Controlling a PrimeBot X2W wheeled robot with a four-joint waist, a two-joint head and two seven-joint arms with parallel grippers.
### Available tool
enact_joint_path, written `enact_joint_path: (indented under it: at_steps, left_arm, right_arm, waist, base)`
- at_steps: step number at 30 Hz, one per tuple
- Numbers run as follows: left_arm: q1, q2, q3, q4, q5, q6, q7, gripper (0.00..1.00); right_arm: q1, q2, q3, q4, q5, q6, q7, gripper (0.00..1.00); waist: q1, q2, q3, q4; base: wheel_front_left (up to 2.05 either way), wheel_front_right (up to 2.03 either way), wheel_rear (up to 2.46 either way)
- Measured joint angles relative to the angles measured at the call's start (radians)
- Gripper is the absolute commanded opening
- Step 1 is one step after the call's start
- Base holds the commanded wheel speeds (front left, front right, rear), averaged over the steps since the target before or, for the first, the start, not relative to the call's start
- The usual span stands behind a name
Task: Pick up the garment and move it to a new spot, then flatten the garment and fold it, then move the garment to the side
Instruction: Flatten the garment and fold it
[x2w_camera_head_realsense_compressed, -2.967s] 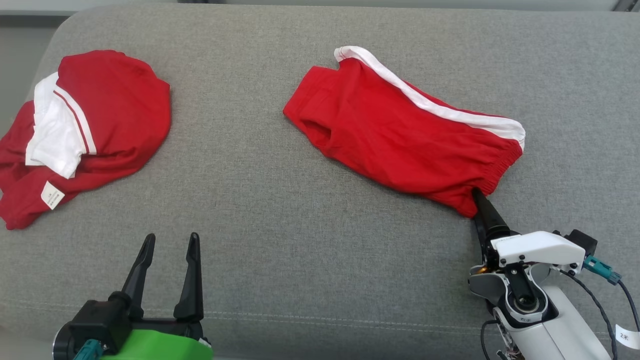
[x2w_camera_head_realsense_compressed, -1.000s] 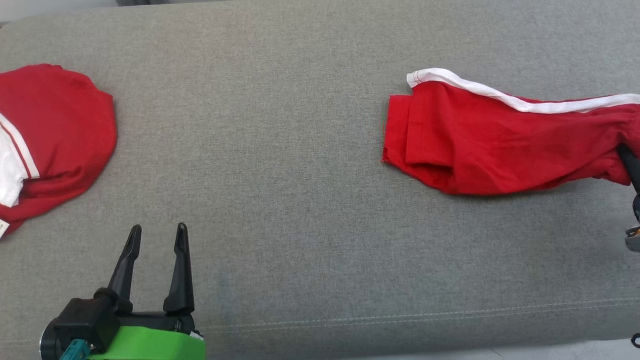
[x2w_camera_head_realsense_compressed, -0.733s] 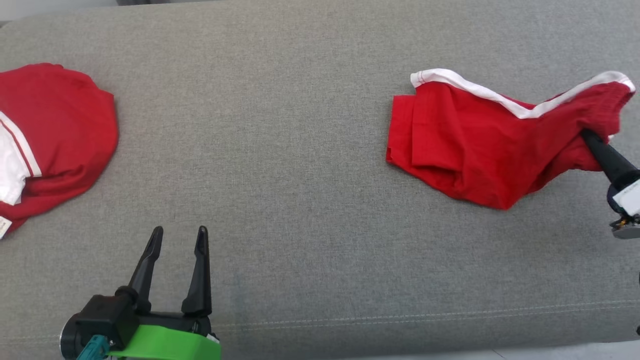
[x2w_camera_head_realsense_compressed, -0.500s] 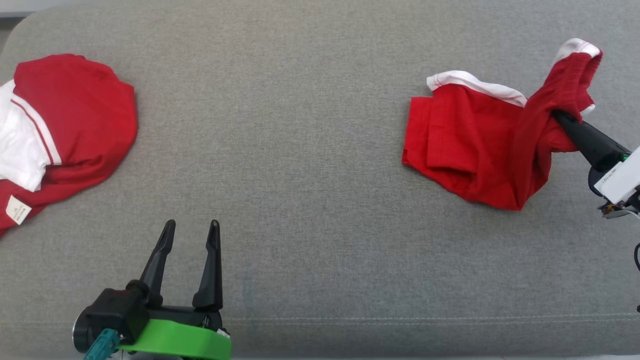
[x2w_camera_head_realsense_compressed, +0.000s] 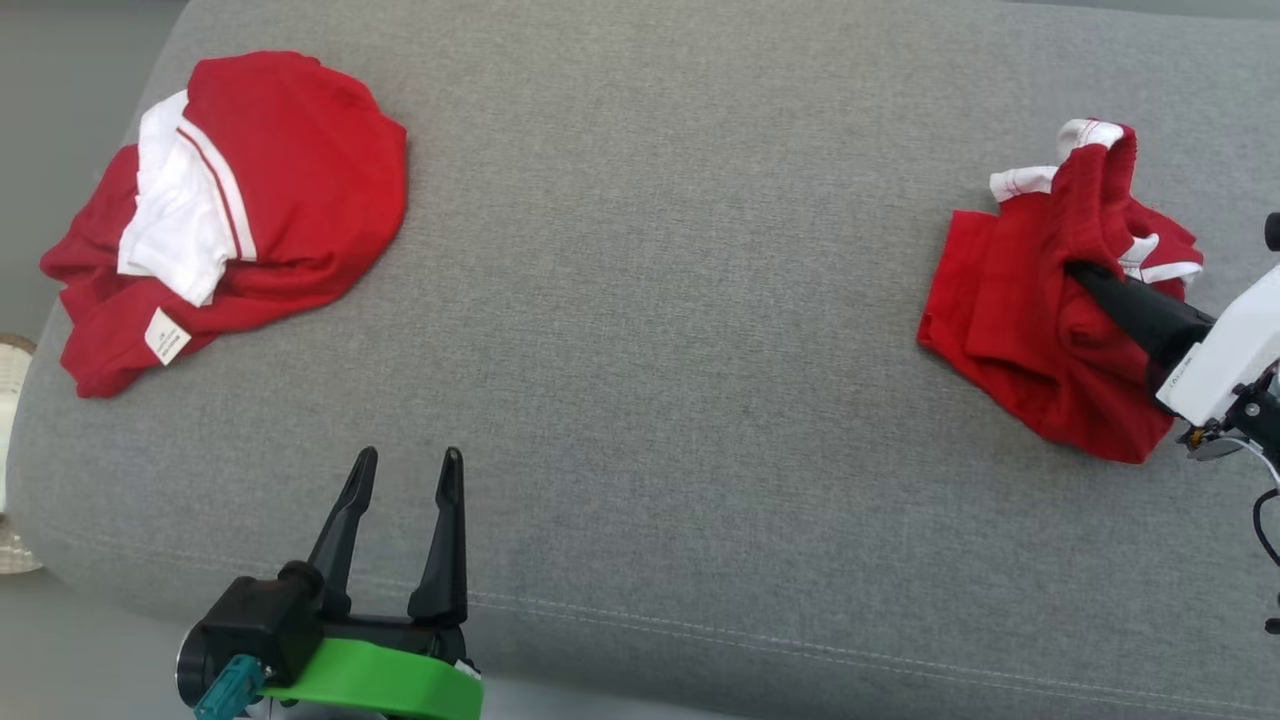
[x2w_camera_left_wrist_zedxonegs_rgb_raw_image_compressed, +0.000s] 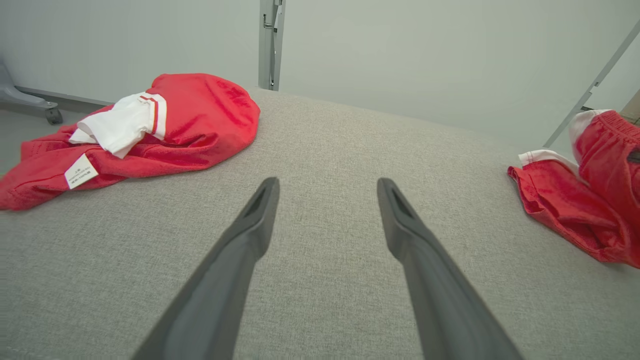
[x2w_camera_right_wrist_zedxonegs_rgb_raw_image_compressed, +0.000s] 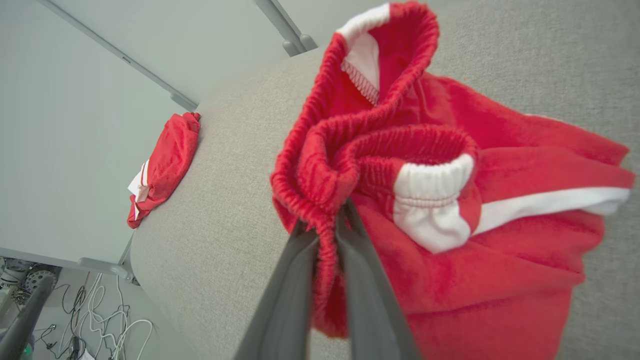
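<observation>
Red garment (x2w_camera_head_realsense_compressed: 1000, 300) bunched on sofa (x2w_camera_head_realsense_compressed: 650, 350), waistband pinched in right hand (x2w_camera_head_realsense_compressed: 1072, 268), left hand (x2w_camera_head_realsense_compressed: 410, 458) spread, empty.

- The shorts (x2w_camera_head_realsense_compressed: 1010, 320) lie bunched at the right end of the cushion (x2w_camera_head_realsense_compressed: 650, 350), with part of the waistband lifted off the surface.
- The right gripper (x2w_camera_head_realsense_compressed: 1080, 272) reaches in from the right and pinches that waistband.
- A shirt (x2w_camera_head_realsense_compressed: 300, 180) lies heaped at the far left end, well apart from the shorts.
- The left gripper (x2w_camera_head_realsense_compressed: 410, 458) hovers over the cushion's near edge, left of centre, fingers spread.
</observation>
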Motion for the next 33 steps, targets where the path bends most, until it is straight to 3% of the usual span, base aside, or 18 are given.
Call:
enact_joint_path:
  at_steps: [1,2,3,4,5,6,9,16,27,33]
  left_arm:
    - [0.0,-0.001,0.0,0.002,0.0,-0.001,0.0,1.0]
    - [0.0,-0.002,0.001,0.003,0.0,-0.001,-0.001,1.0]
    - [0.0,-0.002,0.002,0.003,0.0,-0.001,-0.004,1.0]
    - [0.0,-0.003,0.003,0.004,0.0,-0.001,-0.006,1.0]
    - [0.0,-0.003,0.003,0.007,0.0,-0.001,-0.009,1.0]
    - [0.0,-0.004,0.003,0.01,0.0,-0.001,-0.009,1.0]
    - [-0.001,-0.005,0.004,0.017,0.0,-0.001,-0.012,1.0]
    - [-0.002,-0.006,0.025,0.03,-0.002,-0.001,-0.022,1.0]
    - [-0.002,0.0,0.043,0.039,-0.002,-0.001,-0.025,1.0]
    - [0.001,0.015,0.059,0.036,-0.001,-0.001,-0.027,1.0]
  right_arm:
    - [-0.001,0.001,0.005,-0.001,-0.001,-0.007,0.003,0.0]
    - [-0.004,0.003,0.011,-0.001,-0.008,-0.01,0.007,0.16]
    - [-0.012,0.007,0.016,-0.002,-0.015,-0.016,0.013,0.21]
    - [-0.021,0.012,0.022,-0.004,-0.019,-0.016,0.016,0.39]
    - [-0.03,0.016,0.03,-0.004,-0.025,-0.016,0.021,0.85]
    - [-0.036,0.02,0.034,-0.004,-0.031,-0.018,0.021,1.0]
    - [-0.04,0.031,0.038,-0.004,-0.035,-0.034,0.021,1.0]
    - [-0.04,0.07,0.051,-0.004,-0.04,-0.033,0.007,1.0]
    - [-0.003,0.152,-0.039,-0.056,-0.052,-0.035,-0.208,1.0]
    - [0.091,0.197,-0.075,-0.083,-0.097,-0.07,-0.351,1.0]
  waist:
    - [0.0,0.0,0.001,0.01]
    - [0.0,0.0,0.002,0.018]
    - [0.0,0.0,0.004,0.026]
    - [0.0,0.0,0.006,0.032]
    - [0.0,0.0,0.008,0.036]
    - [0.0,0.0,0.01,0.04]
    - [0.0,0.0,0.013,0.043]
    - [0.0,0.0,-0.002,0.026]
    - [0.0,0.0,-0.046,-0.041]
    - [0.0,0.0,-0.071,-0.097]
  base:
    - [0.0,0.0,0.0]
    - [0.0,0.0,0.0]
    - [0.0,0.0,0.0]
    - [0.0,0.0,0.0]
    - [0.0,0.0,0.0]
    - [0.0,0.0,0.0]
    - [0.0,0.0,0.0]
    - [0.0,0.0,0.0]
    - [0.0,0.0,0.0]
    - [0.0,0.0,0.0]
